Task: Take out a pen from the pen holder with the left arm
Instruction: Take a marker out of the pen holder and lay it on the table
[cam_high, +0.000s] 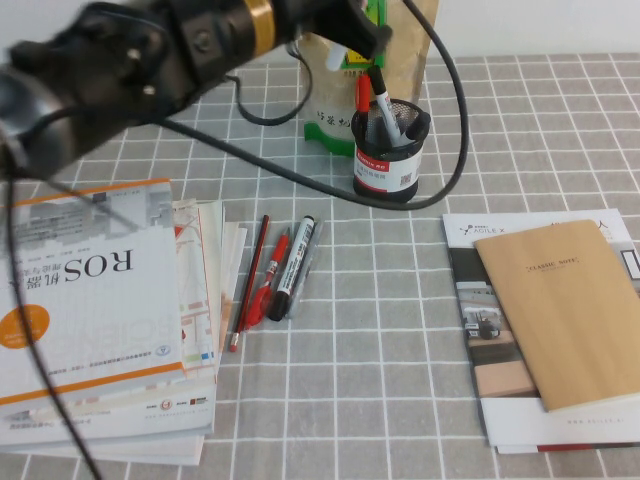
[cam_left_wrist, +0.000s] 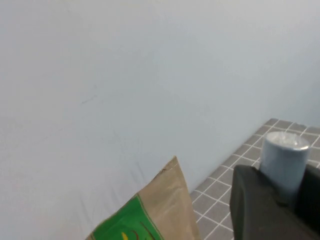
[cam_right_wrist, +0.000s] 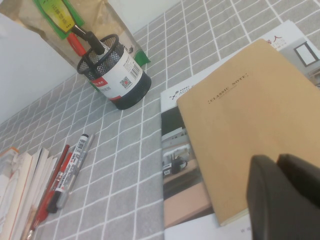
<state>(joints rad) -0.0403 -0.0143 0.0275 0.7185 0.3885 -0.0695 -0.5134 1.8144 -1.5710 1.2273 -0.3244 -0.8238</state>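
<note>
grey checked cloth (cam_high: 400, 380) covers the table, with a pale wall (cam_left_wrist: 125, 75) behind it. the holder (cam_high: 388, 165), a black mesh cup with a white label, stands at the far side, just in front of a brown bag (cam_high: 335, 90) with green print. the left gripper (cam_high: 365, 40) hangs right over the holder, its arm reaching in from the left. its fingers (cam_left_wrist: 252, 200) are clamped on the top end of a grey pen (cam_high: 381, 100), whose lower part is clear of the holder; the left wrist view shows that grey end between the black fingers. a red pen (cam_high: 362, 95) leans in the holder. a black cable (cam_high: 300, 170) loops round the holder's front.

a stack of books (cam_high: 100, 300) lies at the left. next to it a pencil (cam_high: 250, 280), a loose red pen (cam_high: 265, 290) and a marker (cam_high: 293, 265) lie side by side. at the right a tan notebook (cam_high: 570, 310) lies on a brochure (cam_high: 480, 330). the right gripper (cam_right_wrist: 278, 162) hovers over the notebook's near part, fingers pressed together, holding nothing.
</note>
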